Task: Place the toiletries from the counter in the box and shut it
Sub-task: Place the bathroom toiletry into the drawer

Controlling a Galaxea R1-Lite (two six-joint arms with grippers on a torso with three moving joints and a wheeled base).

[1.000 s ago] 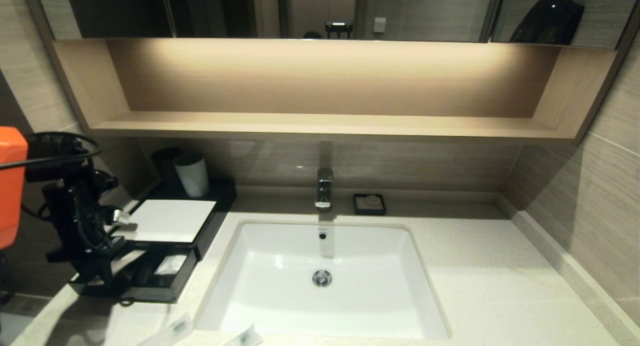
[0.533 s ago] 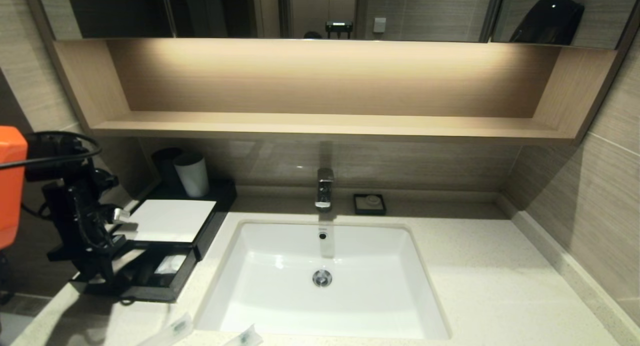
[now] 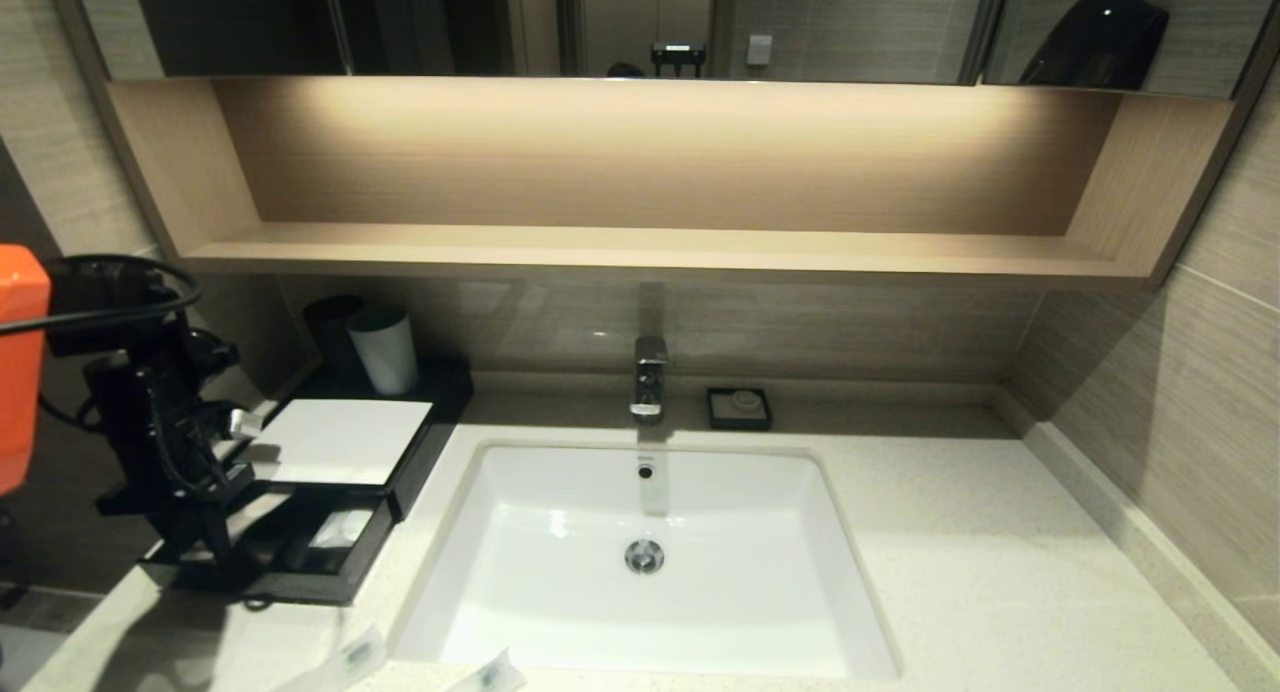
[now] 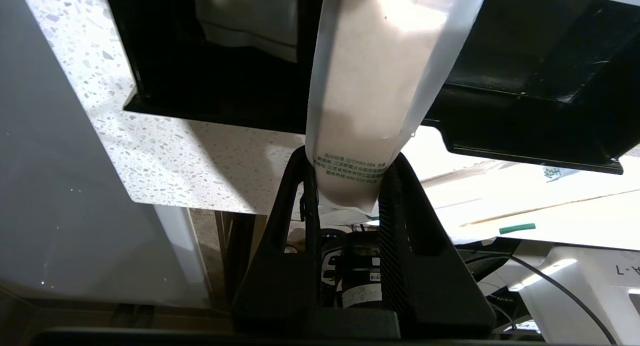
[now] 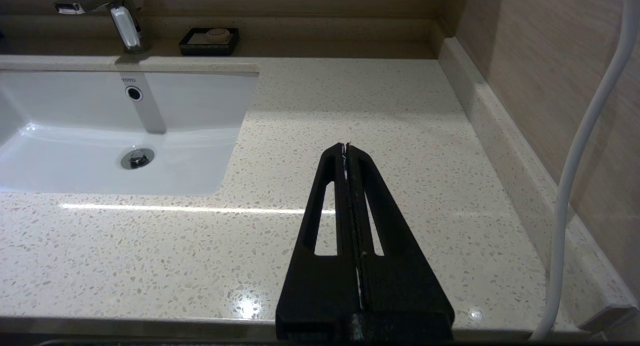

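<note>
- The counter [image 3: 950,532] is cream speckled stone running the whole width, with a wooden shelf [image 3: 650,247] on the wall above it.
- A white basin [image 3: 645,562] is set into the counter, with a chrome tap [image 3: 648,377] behind it.
- The box [image 3: 345,452] sits at the counter's left end, black with a flat white top; its front drawer [image 3: 300,557] is pulled out toward the counter's front edge, with something pale lying in one compartment.
- The left hand [image 4: 345,178] hangs just in front of and above the open drawer, its fingers pinched narrow on one end of a packet [image 4: 375,86]; the packet's far end reaches over the drawer.
- The right hand [image 5: 346,147] is parked above the bare counter right of the basin, its fingers pressed together on nothing.
- A white cup [image 3: 383,349] stands behind the box.
- A small black soap dish [image 3: 739,408] sits right of the tap.
- Two more packets, one [image 3: 350,657] and another [image 3: 490,672], lie on the counter's front edge, near the basin's left corner.
</note>
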